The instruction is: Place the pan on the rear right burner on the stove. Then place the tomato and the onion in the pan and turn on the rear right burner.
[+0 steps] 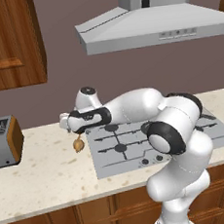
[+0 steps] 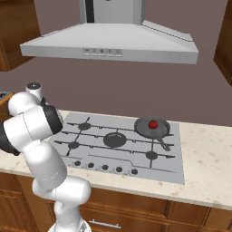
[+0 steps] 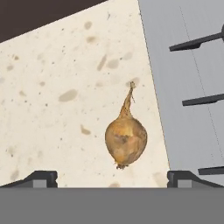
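The onion (image 1: 78,145) is a tan bulb lying on the counter just left of the stove (image 1: 128,154). My gripper (image 1: 68,124) hangs a little above it, open and empty. In the hand view the onion (image 3: 126,140) lies between and beyond the two fingertips (image 3: 41,178), its stem pointing away, beside the stove's edge (image 3: 188,70). The pan (image 2: 152,128) sits at the stove's (image 2: 90,149) rear right and covers the rear right burner. The tomato (image 2: 153,123) rests inside it. The pan's handle points toward the front right.
A toaster (image 1: 2,142) stands on the counter (image 1: 47,174) at the far left. The range hood (image 2: 113,43) hangs over the stove. A row of dark knobs (image 2: 104,167) runs along the stove's front edge. A wooden cabinet (image 1: 8,41) hangs at upper left.
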Robot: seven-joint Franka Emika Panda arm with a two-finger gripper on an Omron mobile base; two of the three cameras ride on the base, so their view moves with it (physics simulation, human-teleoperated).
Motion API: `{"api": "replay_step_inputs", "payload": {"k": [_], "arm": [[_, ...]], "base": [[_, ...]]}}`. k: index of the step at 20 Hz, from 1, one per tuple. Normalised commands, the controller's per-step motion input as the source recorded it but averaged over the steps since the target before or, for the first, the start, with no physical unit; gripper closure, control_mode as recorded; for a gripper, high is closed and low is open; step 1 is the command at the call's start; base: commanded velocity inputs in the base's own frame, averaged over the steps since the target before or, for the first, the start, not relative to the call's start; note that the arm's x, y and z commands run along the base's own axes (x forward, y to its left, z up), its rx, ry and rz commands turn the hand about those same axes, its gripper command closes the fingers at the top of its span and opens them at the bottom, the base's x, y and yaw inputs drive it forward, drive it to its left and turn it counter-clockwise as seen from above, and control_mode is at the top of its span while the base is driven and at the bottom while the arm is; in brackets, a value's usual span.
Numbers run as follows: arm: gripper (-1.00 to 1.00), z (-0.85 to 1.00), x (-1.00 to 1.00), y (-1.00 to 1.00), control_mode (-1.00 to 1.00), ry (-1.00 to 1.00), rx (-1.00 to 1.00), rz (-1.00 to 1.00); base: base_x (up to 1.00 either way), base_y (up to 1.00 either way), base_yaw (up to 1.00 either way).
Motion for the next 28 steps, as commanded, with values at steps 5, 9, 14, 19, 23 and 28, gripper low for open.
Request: {"api": "replay_step_inputs", "payload": {"k": [5, 9, 14, 19, 23, 28], "arm": [[-1.0, -0.31, 0.0, 0.01, -1.0, 0.02, 0.0, 0.0], [-1.0, -0.03, 0.0, -0.01, -1.0, 0.0, 0.0, 0.0], [-1.0, -0.05, 0.0, -0.11, -1.0, 0.0, 0.0, 0.0], [-1.0, -0.12, 0.0, -0.21, -1.0, 0.0, 0.0, 0.0], [-1.0, -0.15, 0.0, 0.0, -1.0, 0.0, 0.0, 0.0], [-1.0, -0.29, 0.02, 0.07, -1.0, 0.0, 0.0, 0.0]], "base": [[0.0, 0.0, 0.0], [0.0, 0.0, 0.0], [0.0, 0.0, 0.0], [0.0, 0.0, 0.0], [0.0, 0.0, 0.0], [0.0, 0.0, 0.0]]}}
